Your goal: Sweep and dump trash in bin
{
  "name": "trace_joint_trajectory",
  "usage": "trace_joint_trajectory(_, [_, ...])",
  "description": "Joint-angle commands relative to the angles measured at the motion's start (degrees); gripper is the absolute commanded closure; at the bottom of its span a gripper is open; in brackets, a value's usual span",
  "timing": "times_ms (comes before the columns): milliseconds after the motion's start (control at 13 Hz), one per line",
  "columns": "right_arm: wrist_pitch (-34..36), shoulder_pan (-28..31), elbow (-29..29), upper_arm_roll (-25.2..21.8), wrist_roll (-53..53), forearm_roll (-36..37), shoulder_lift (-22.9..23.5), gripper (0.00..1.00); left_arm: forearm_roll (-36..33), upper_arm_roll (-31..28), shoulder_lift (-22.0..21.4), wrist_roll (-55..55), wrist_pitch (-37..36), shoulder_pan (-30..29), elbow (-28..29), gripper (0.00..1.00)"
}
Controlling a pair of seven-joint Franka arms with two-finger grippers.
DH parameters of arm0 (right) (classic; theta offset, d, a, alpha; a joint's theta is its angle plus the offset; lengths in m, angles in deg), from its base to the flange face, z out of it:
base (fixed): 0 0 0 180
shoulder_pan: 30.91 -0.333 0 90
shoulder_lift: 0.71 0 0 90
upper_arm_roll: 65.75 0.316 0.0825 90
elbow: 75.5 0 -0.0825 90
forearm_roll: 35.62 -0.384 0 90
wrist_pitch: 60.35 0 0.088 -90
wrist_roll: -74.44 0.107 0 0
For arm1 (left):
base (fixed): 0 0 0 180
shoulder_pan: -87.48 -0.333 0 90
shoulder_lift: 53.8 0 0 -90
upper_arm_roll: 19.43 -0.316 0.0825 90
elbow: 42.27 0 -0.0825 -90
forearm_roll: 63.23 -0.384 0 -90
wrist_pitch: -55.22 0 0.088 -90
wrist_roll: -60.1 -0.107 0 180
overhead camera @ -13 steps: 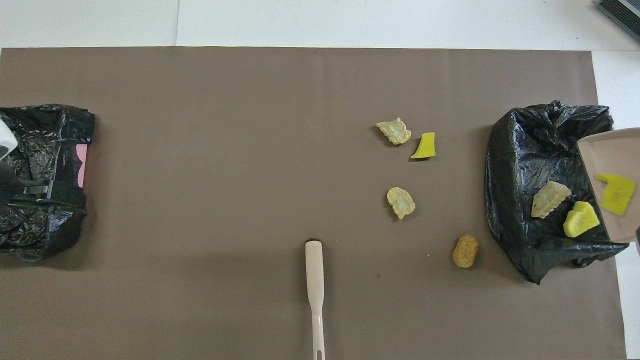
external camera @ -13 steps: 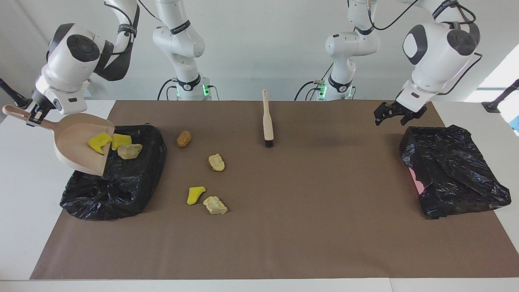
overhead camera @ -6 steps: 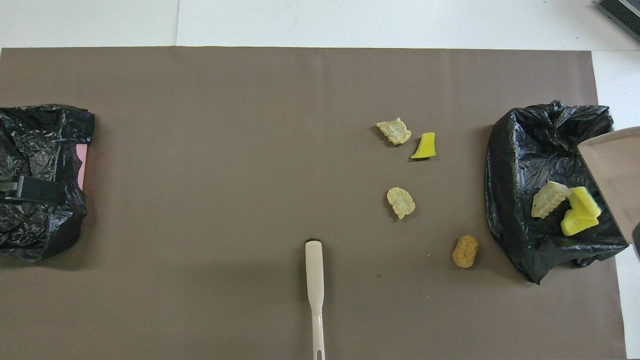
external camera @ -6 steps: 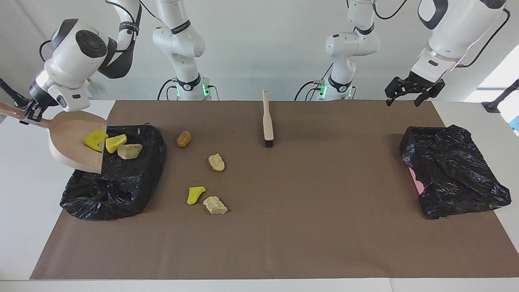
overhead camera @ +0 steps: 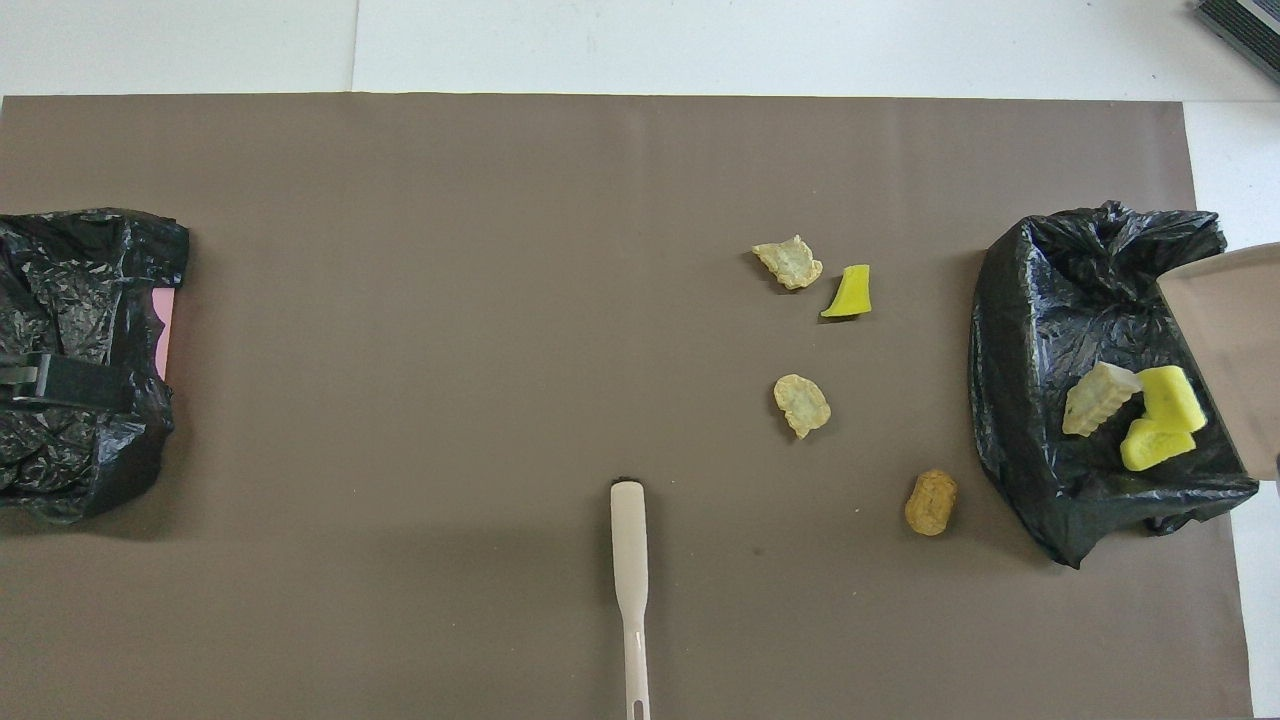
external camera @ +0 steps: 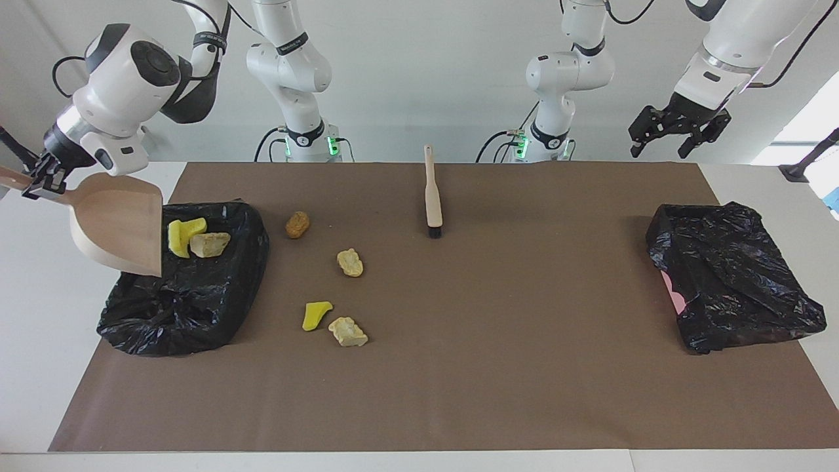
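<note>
The right claw, at nine o'clock in the facing view, pinches the handle of the dustpan and holds it tilted over the edge of the bin. The pan's mouth looks empty to us. The left claw hangs high at two o'clock with its fingers spread, waiting over the table's edge by its own base.

Of the trash, we count three lumps in the bin, two yellow and one beige. Four are on the mat near the bin, toward the table's middle. The brush lies untouched at twelve o'clock.

We think the worst risk is the pan's lip. It sits close to the loose black liner and could snag it on the way out, dragging the bag or tipping lumps back out. We also expect the light foam to skip past the pan when brushed, and the oval brown sponge to roll.

The overhead view cuts the dustpan off at three o'clock and shows only the left claw. The second bin is crumpled, so we cannot see into it.
</note>
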Motion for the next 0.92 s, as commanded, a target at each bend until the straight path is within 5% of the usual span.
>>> trace_joint_trajectory(0, [1.75,0.33,1.71,0.21,-1.89,-5.57,-0.82,1.0,-0.94,0.34,-1.08,0.2,-0.85,-0.38,0.91,0.0])
trace_joint_trajectory(539, [7.01,1.21,2.78,-0.32,-1.02,-28.59,-0.56,1.0,-0.94,0.34,-1.17,0.2,-0.94,-0.29,1.08,0.0])
trace_joint_trajectory(847, [14.04,0.16,2.6,0.38,12.38,-36.35,-1.08,1.0,-0.94,0.34,-1.17,0.2,-0.94,-0.29,1.08,0.0])
